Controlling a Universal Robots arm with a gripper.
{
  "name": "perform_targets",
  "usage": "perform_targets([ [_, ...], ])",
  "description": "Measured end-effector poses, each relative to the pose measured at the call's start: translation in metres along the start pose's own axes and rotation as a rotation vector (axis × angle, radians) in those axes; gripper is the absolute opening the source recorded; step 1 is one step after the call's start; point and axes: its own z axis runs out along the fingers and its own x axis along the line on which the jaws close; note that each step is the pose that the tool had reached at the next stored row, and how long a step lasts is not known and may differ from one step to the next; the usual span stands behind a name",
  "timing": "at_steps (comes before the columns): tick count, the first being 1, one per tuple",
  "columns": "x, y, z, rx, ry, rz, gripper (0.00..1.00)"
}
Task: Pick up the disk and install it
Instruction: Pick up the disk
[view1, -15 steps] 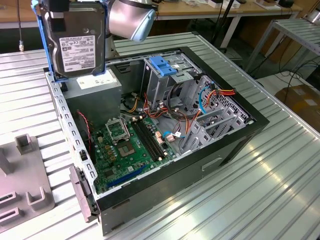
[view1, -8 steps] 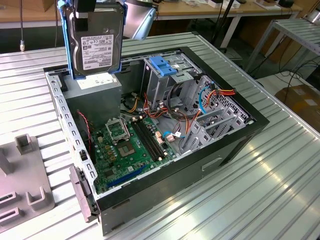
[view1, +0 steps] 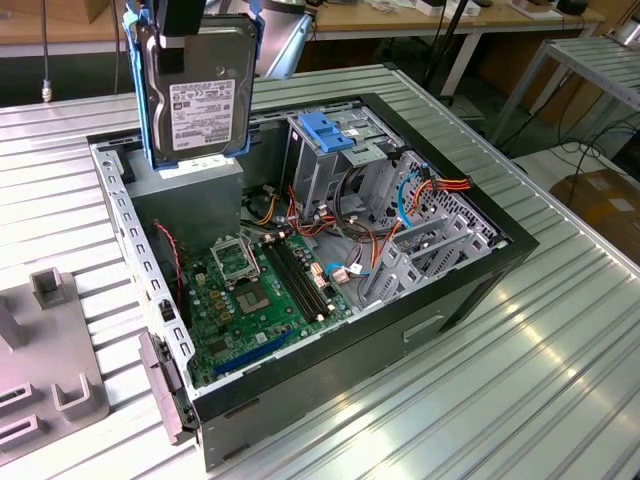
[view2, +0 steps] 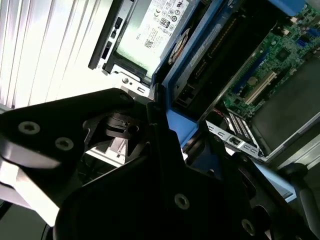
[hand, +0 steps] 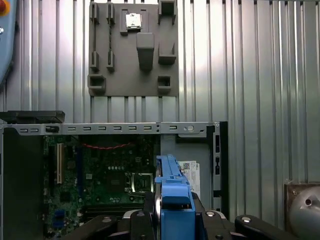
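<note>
Above the far corner of the open computer case (view1: 450, 300), toward the exterior view's left, the disk (view1: 200, 95) hangs upright in the air. Its white label faces the camera and its blue frame shows along both sides. The pincer (view1: 182, 28) is closed on its upper edge, pinching the disk from above. Directly below it a grey box (view1: 190, 185) sits in the corner of the case. In the first wrist view the disk (hand: 172, 195) is seen edge-on over the green circuit board (hand: 107, 175), with the pincer (hand: 173, 222) pressed against both its faces. A blue bracket (view1: 328, 132) tops the metal cage (view1: 315, 175) inside the case, well apart from the disk. The case stands on a ribbed metal desk (view1: 560, 380). A grey plate (view1: 45, 370) with raised blocks lies on the desk beside the case, at the exterior view's left.
</note>
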Motion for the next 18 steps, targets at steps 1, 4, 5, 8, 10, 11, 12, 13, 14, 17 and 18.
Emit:
perform_targets([
  [1, 0.0011, -0.0010, 0.0002, 0.0002, -0.0001, 0.000, 0.37],
  [4, 0.0023, -0.0091, 0.0002, 0.0000, 0.0000, 0.000, 0.37],
  [5, 0.0022, -0.0129, 0.0001, 0.0000, 0.0000, 0.000, 0.37],
  [8, 0.0020, -0.0250, -0.0003, 0.0001, 0.0000, 0.000, 0.37],
  [10, 0.0019, -0.0352, -0.0005, 0.0001, -0.0001, 0.000, 0.37],
  [11, 0.0022, -0.0372, -0.0006, 0.0000, 0.0000, 0.000, 0.37],
  [12, 0.0028, -0.0386, -0.0005, 0.0002, -0.0002, 0.000, 0.37],
  [13, 0.0038, -0.0395, -0.0005, 0.0000, 0.0000, 0.001, 0.37],
  [14, 0.0053, -0.0401, -0.0003, 0.0001, -0.0001, 0.001, 0.37],
  [17, 0.0103, -0.0414, 0.0001, 0.0001, -0.0001, 0.003, 0.37],
  [18, 0.0122, -0.0417, 0.0002, 0.0002, -0.0001, 0.004, 0.37],
])
